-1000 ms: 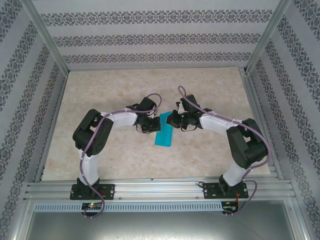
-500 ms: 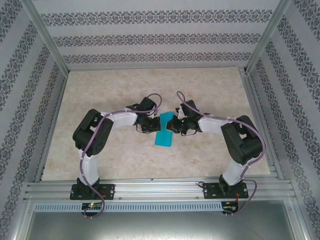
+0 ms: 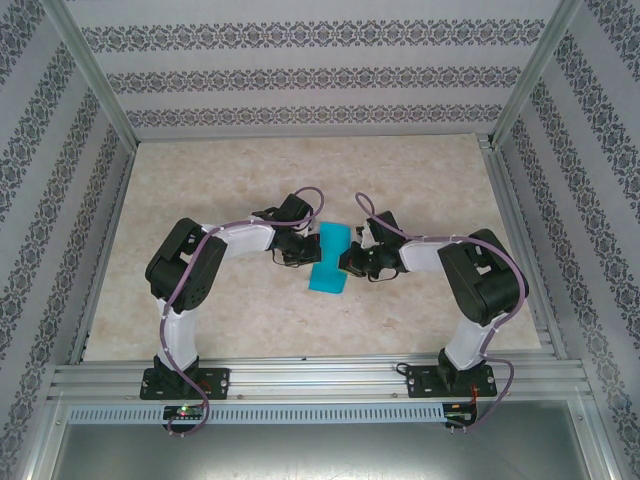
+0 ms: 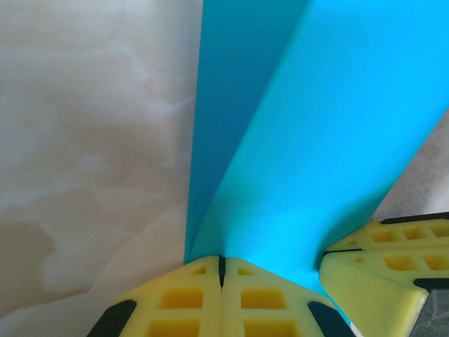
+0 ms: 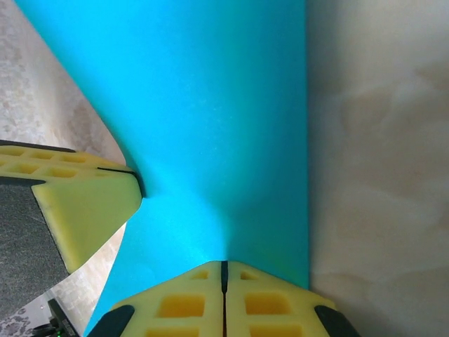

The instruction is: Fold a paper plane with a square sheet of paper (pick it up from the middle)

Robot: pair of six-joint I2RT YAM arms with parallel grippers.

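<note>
— Since a second ago, we're seeing the right gripper (image 3: 345, 262) sliding toward six o'clock along the sheet of paper (image 3: 330, 258), its elbow tucking nearer.
— Its jaws are nearly shut, pinching the sheet's edge from three o'clock.
— We're watching the left gripper (image 3: 303, 257) doing likewise from nine o'clock, its pads shut on the crease.
— The teal sheet is sitting folded narrow between them, running twelve to six at mid-table (image 3: 200, 190).
</note>
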